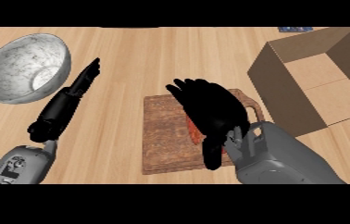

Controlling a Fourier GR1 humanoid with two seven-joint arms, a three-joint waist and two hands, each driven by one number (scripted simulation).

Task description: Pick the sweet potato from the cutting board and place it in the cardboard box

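This looks like a kitchen: a pale wood-grain surface (164, 61) carries a worn wooden cutting board (164, 135) beneath the right hand (212, 112), a white marble-patterned mixing bowl (31, 68) far to that hand's left, and an open cardboard box (308, 79) to its right.

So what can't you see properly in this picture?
- Sweet potato: head view, only an orange-red sliver shows; the right hand covers the rest, so its shape and whether it is grasped cannot be told.
- Cutting board: its middle is hidden under that hand.
- Cardboard box: cut off by the right edge.
- Blue thing: cut off at the top, too small to name.
- Marble-patterned bowl: left rim cut off.
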